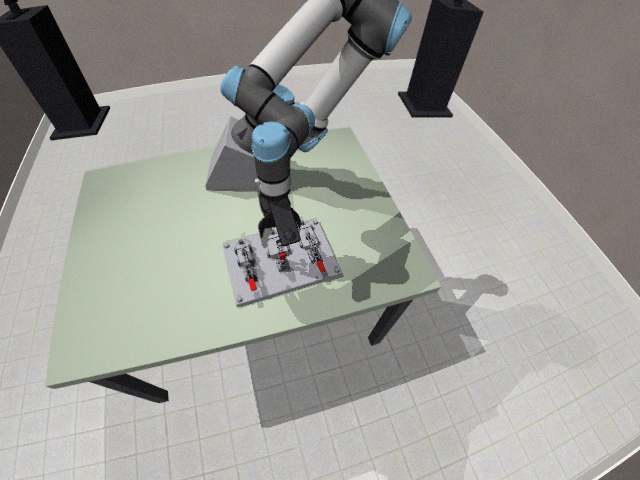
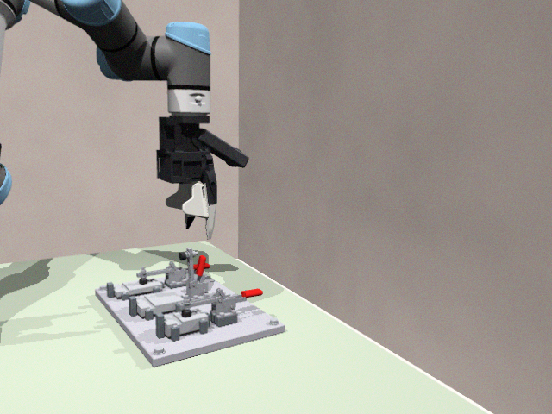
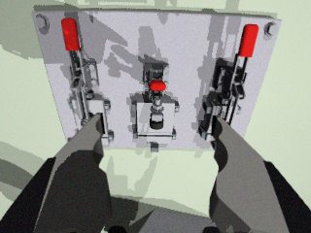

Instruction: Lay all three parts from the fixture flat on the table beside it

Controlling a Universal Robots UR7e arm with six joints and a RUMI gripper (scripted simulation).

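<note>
Grey fingers of the pincer (image 1: pixel 277 241) (image 2: pixel 199 231) (image 3: pixel 158 116) stand spread, gripping nothing, above the middle part (image 2: pixel 162 303) (image 3: pixel 144 121), which sits in the fixture (image 1: pixel 284 286) (image 2: pixel 214 341) (image 3: pixel 121 29). Its clamp is up; the outer two are down over their parts. Best free those by their red handles, descending squarely, then lift each part level. The arm (image 1: pixel 271 170) (image 2: pixel 189 66) reaches over the worktop (image 1: pixel 155 310) (image 2: pixel 311 379) (image 3: pixel 292 97), elbow bent, wrist pointing straight down.

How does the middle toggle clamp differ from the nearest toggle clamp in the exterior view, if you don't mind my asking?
The middle clamp has its arm upright, off its part; the nearest clamp presses its part. The middle clamp's red handle stands steeply; the nearest clamp's lies nearly level.
</note>
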